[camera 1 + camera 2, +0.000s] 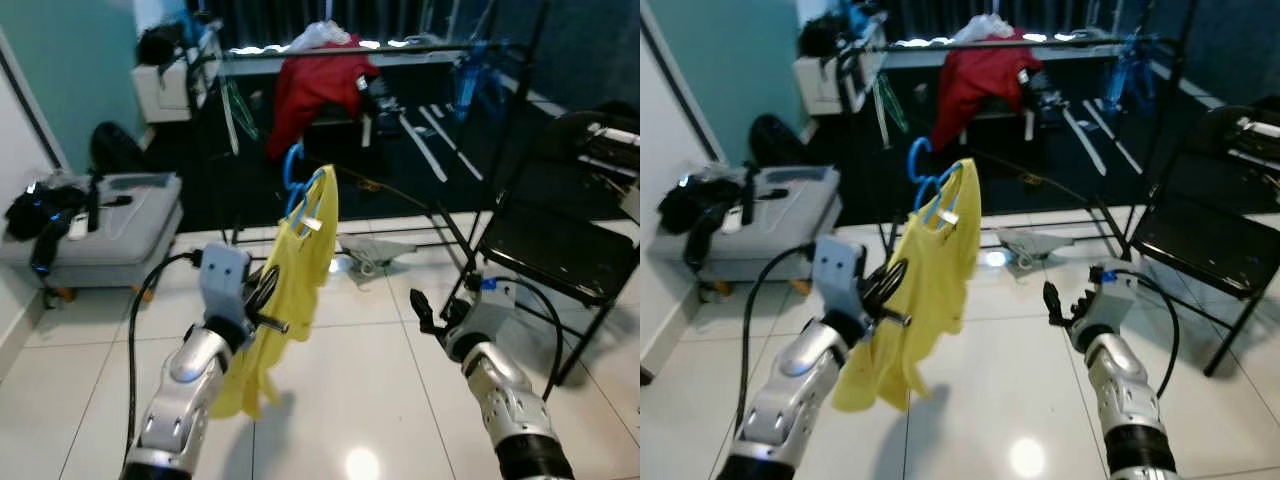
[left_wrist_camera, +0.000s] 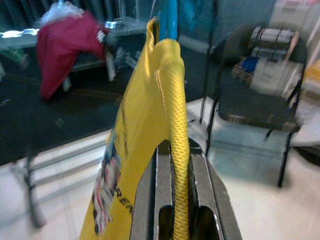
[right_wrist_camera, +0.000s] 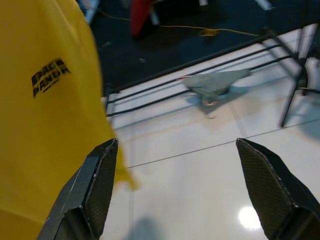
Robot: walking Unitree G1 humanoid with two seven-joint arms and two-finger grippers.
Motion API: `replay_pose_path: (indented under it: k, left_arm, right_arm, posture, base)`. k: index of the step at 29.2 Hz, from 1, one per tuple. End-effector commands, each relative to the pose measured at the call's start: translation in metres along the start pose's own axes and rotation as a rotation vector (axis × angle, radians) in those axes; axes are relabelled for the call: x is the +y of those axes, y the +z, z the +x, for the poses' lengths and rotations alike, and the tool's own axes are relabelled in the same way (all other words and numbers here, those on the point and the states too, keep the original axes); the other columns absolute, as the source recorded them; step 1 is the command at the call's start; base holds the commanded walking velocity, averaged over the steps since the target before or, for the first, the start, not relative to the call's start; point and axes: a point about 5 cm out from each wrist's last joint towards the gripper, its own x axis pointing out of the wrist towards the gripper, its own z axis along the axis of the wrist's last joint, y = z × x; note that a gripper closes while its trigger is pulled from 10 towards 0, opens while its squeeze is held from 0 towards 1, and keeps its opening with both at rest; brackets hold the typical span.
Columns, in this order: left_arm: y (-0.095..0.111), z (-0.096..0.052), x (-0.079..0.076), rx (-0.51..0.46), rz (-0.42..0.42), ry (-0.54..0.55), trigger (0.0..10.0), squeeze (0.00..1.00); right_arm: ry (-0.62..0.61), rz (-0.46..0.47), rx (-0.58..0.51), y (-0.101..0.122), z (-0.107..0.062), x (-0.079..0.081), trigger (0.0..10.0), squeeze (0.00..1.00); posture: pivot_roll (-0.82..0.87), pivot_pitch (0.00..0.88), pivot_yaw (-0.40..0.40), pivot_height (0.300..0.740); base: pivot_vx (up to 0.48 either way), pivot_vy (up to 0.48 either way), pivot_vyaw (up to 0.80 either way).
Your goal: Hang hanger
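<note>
Hanger [image 1: 296, 178] in bright blue pokes out of the neck of a yellow shirt [image 1: 285, 300], and the shirt hangs down from it in the air above the white tile floor [image 1: 370, 380]. The left gripper [image 2: 174, 175] holds them up in front of the robot. Its two black fingers [image 2: 150, 200] are pinching a fold of the yellow cloth near the shoulder of the shirt. Whether the fingers also press on the hanger under the cloth, I cannot tell. The shirt has small dark letters printed on it.

The right gripper [image 3: 175, 190] hangs low on the right side, just beside the shirt. Its fingers [image 3: 95, 185] are spread wide with nothing between them. One finger is very near the yellow cloth.

Far behind the shirt stands a clothes rack [image 1: 420, 48] with a long bar. A red shirt [image 1: 310, 90] is draped over a seat behind that bar. A black folding chair [image 1: 560, 240] stands on the right. A grey padded bench stands on the floor at the left, with dark things on top of it.
</note>
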Motion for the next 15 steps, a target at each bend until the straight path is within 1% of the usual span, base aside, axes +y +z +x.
replay_pose_path:
  k: [1,15]
  left_arm:
    - [0.0027,-0.001,0.0005,-0.014,0.009,0.015,10.0,0.0]
    - [-0.0007,0.0024,-0.0057,0.012,0.025,0.033,10.0,0.0]
  right_arm:
    - [0.022,-0.012,-0.025,0.003,0.0028,0.0073,10.0,0.0]
    - [0.028,-0.011,-0.029,0.0022,0.0034,0.0089,10.0,0.0]
  posture:
    - [-0.18,0.0,0.05,0.74]
    - [-0.18,0.0,0.052,0.74]
  base:
    - [0.48,0.0,0.0]
    - [0.476,0.0,0.0]
